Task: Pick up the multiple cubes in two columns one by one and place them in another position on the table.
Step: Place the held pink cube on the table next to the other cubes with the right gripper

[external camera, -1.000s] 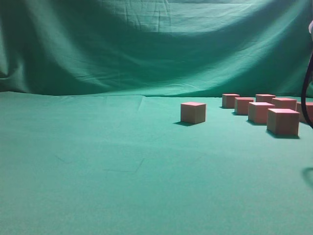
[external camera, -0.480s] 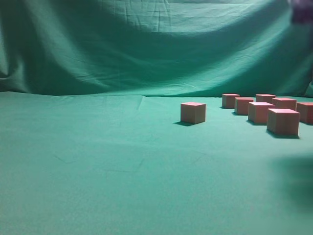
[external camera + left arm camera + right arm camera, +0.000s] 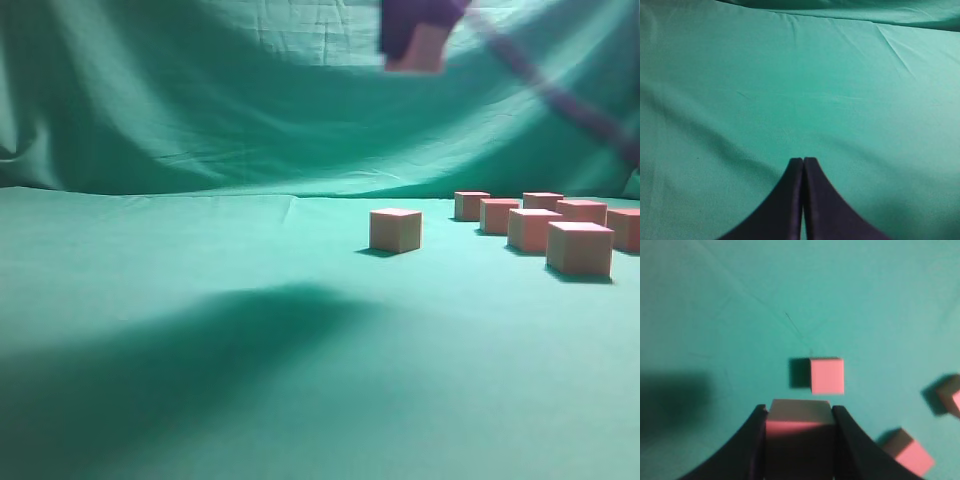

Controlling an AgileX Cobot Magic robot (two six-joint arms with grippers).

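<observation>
My right gripper [image 3: 415, 50] is shut on a pinkish-red cube [image 3: 800, 432] and holds it high above the teal table [image 3: 200, 300], near the top of the exterior view. Below it a lone cube [image 3: 395, 230] stands apart; it also shows in the right wrist view [image 3: 827, 375]. Several more cubes stand in two columns at the right, the nearest one [image 3: 579, 248] in front. Two of them show in the right wrist view [image 3: 910, 455] [image 3: 952, 395]. My left gripper [image 3: 803, 161] is shut and empty over bare cloth.
The teal backdrop [image 3: 250, 90] hangs behind the table. A large dark shadow [image 3: 180, 360] lies on the cloth at the front left. The right arm [image 3: 560, 95] slants across the upper right.
My right gripper with the cube has swung from the far right edge up and to the left, to above the lone cube. Its shadow has spread across the front left cloth.
</observation>
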